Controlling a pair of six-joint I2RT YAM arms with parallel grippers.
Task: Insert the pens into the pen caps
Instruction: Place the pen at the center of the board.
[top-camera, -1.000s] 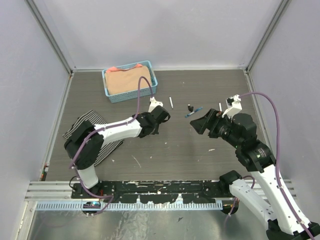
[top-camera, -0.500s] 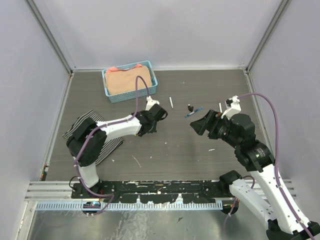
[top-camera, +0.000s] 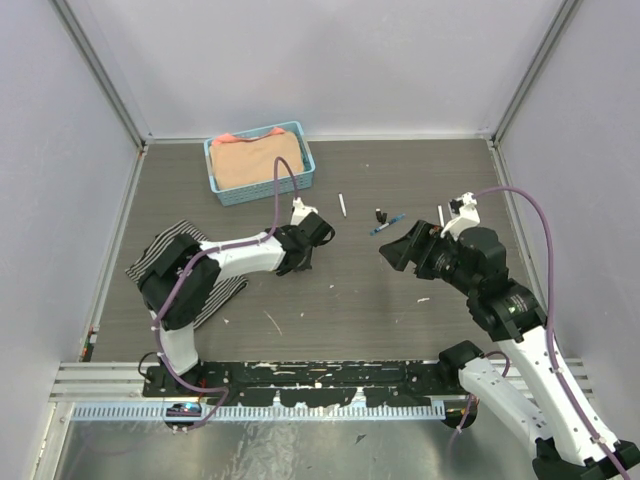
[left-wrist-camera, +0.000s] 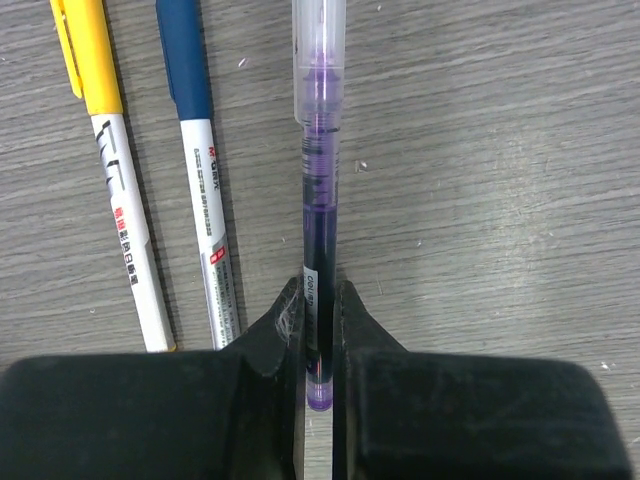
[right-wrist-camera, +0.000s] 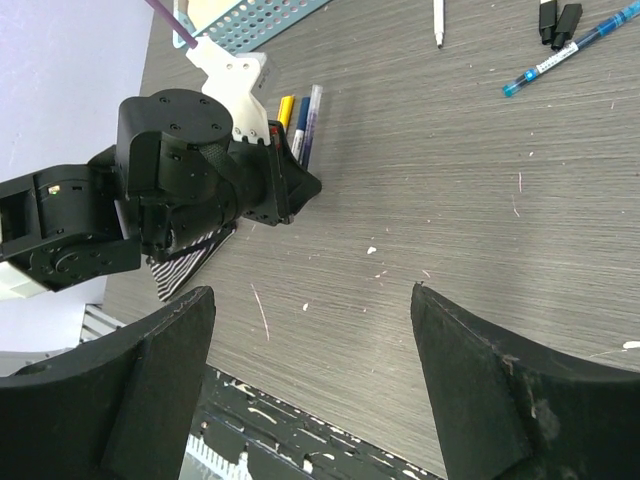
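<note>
L arm stretched low across table (left-wrist-camera: 500, 200). L gripper (left-wrist-camera: 318, 305) fingers pinch end of purple pen (left-wrist-camera: 320, 190), lying flat just beside blue-capped pen (left-wrist-camera: 200, 180) & yellow-capped pen (left-wrist-camera: 112, 190). R gripper (right-wrist-camera: 315, 380) hovers above table, fingers wide apart, holding nothing.

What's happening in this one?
The left end effector has its jaws closed around the end of a capped purple pen, which lies on the table beside a yellow pen and a blue pen, both capped. The right end effector hovers open and empty. Another pen and black caps lie farther off.
</note>
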